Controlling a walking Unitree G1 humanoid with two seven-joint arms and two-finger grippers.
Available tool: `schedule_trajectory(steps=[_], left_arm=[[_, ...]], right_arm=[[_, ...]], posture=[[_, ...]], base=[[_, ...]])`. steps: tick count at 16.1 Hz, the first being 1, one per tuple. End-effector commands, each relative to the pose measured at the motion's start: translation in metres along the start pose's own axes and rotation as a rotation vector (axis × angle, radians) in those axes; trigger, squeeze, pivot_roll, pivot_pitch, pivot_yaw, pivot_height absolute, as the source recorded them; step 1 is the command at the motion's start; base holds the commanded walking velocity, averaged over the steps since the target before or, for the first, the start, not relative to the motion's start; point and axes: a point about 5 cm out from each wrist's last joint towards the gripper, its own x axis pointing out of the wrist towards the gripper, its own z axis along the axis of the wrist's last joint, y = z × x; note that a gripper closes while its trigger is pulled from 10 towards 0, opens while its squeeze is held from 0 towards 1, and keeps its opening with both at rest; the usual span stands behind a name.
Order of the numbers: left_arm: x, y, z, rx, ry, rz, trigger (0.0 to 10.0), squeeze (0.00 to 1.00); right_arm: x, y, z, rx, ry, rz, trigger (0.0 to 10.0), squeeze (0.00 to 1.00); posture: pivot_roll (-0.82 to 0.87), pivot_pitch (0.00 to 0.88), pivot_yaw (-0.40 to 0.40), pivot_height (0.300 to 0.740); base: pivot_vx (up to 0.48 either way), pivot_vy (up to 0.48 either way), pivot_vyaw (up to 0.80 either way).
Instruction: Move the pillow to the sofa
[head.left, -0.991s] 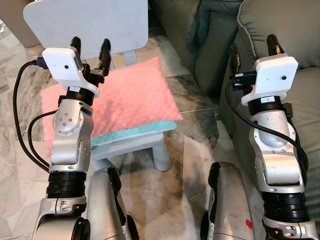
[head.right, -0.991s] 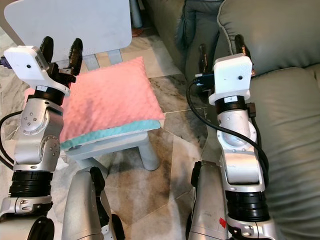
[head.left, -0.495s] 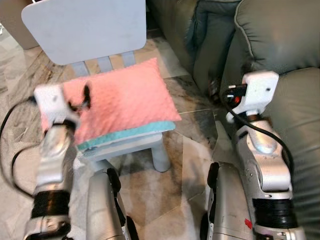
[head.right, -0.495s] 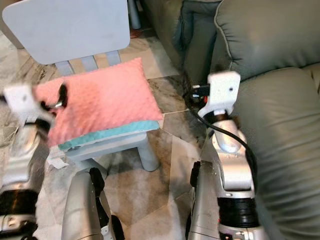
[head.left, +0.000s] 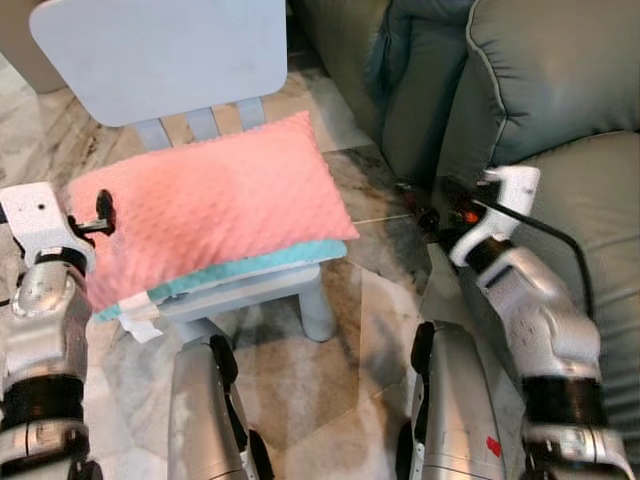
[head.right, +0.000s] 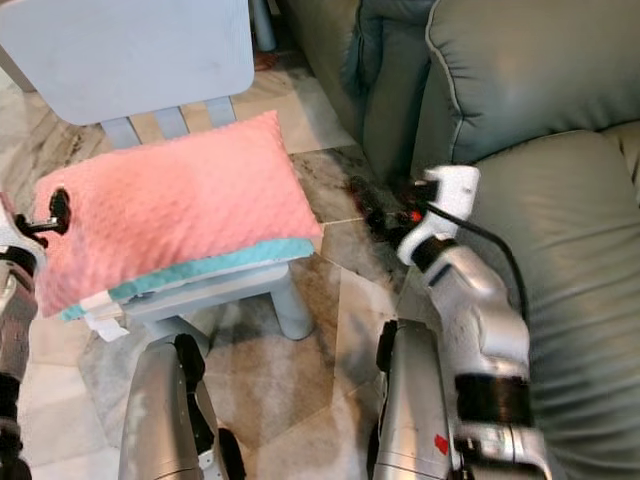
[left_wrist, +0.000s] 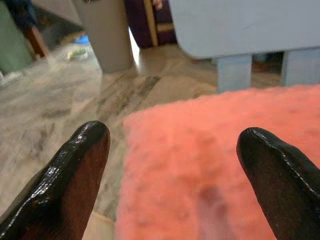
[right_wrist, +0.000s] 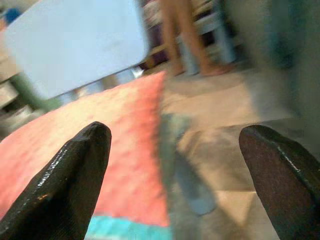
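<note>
A pink pillow (head.left: 210, 200) with a teal underside lies across the seat of a small light-blue chair (head.left: 160, 55). Its left end overhangs the seat. My left gripper (head.left: 98, 212) is low at that left end and open. In the left wrist view its two black fingertips (left_wrist: 92, 142) stand wide apart, with the pillow (left_wrist: 215, 170) just ahead between them. My right gripper (head.left: 432, 205) is open and blurred. It hangs over the floor between the chair and the grey sofa (head.left: 560, 90), pointing at the pillow's right end (right_wrist: 120, 145), apart from it.
The sofa's seat cushion (head.right: 570, 230) lies right of my right arm, its armrest (head.left: 420, 80) to the right of the chair. Marble floor (head.left: 380, 300) runs between chair and sofa. My own legs (head.left: 200, 420) stand below. What look like a person's legs (right_wrist: 172, 30) are beyond the chair.
Both arms have come down from a raised pose. The left gripper dropped to the pillow's left end; the right sank into the gap beside the sofa. The camera shifted a little.
</note>
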Motion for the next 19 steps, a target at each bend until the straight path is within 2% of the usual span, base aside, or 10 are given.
schedule_trajectory(steps=[1, 4, 7, 11, 13, 15, 16, 17, 18, 19], left_arm=[[0.0, 0.018, -0.003, -0.002, 0.037, 0.057, 10.0, 1.0], [0.002, 0.035, -0.006, -0.005, 0.078, 0.111, 10.0, 1.0], [0.007, 0.059, -0.005, -0.036, 0.107, 0.199, 10.0, 1.0], [0.008, 0.073, -0.001, -0.044, 0.126, 0.223, 10.0, 1.0], [0.011, 0.065, -0.008, -0.136, 0.169, 0.158, 10.0, 1.0], [0.017, 0.046, -0.008, -0.156, 0.169, 0.081, 10.0, 1.0], [0.018, 0.039, -0.008, -0.165, 0.175, 0.056, 10.0, 0.6], [0.021, 0.023, -0.011, -0.177, 0.19, -0.004, 10.0, 0.0], [0.021, 0.019, -0.013, -0.183, 0.199, -0.018, 10.0, 0.0], [0.02, 0.015, -0.016, -0.184, 0.22, -0.037, 10.0, 0.0]], right_arm=[[0.008, 0.003, -0.003, 0.029, 0.033, 0.073, 10.0, 1.0], [0.023, 0.01, -0.005, 0.097, 0.055, 0.19, 10.0, 1.0], [0.044, 0.019, -0.013, 0.111, 0.079, 0.274, 10.0, 1.0], [0.065, 0.025, -0.01, 0.071, 0.106, 0.321, 10.0, 1.0], [0.074, 0.027, -0.003, 0.051, 0.098, 0.324, 10.0, 1.0], [0.082, 0.035, 0.001, 0.012, 0.095, 0.356, 10.0, 1.0], [0.085, 0.038, 0.001, -0.007, 0.094, 0.355, 10.0, 1.0], [0.093, 0.048, -0.002, -0.047, 0.097, 0.352, 10.0, 0.09], [0.096, 0.053, -0.005, -0.057, 0.099, 0.346, 10.0, 0.0], [0.098, 0.06, -0.011, -0.079, 0.116, 0.351, 10.0, 0.0]], posture=[[-0.04, 0.274, 0.06, 0.428], [-0.02, 0.309, 0.045, 0.428], [0.0, 0.333, 0.029, 0.428], [0.03, 0.348, 0.022, 0.428], [0.04, 0.353, 0.017, 0.428], [0.05, 0.355, 0.013, 0.428], [0.05, 0.353, 0.01, 0.428], [0.05, 0.352, 0.008, 0.428], [0.06, 0.35, 0.007, 0.428], [0.06, 0.35, 0.009, 0.428]], base=[[0.0, 0.0, 0.0], [0.0, 0.0, 0.0], [0.0, 0.0, 0.0], [0.0, 0.0, 0.0], [0.0, 0.0, 0.0], [0.0, 0.0, 0.0], [0.0, 0.0, 0.0], [0.0, 0.0, 0.0], [0.0, 0.0, 0.0], [0.0, 0.0, 0.0]])
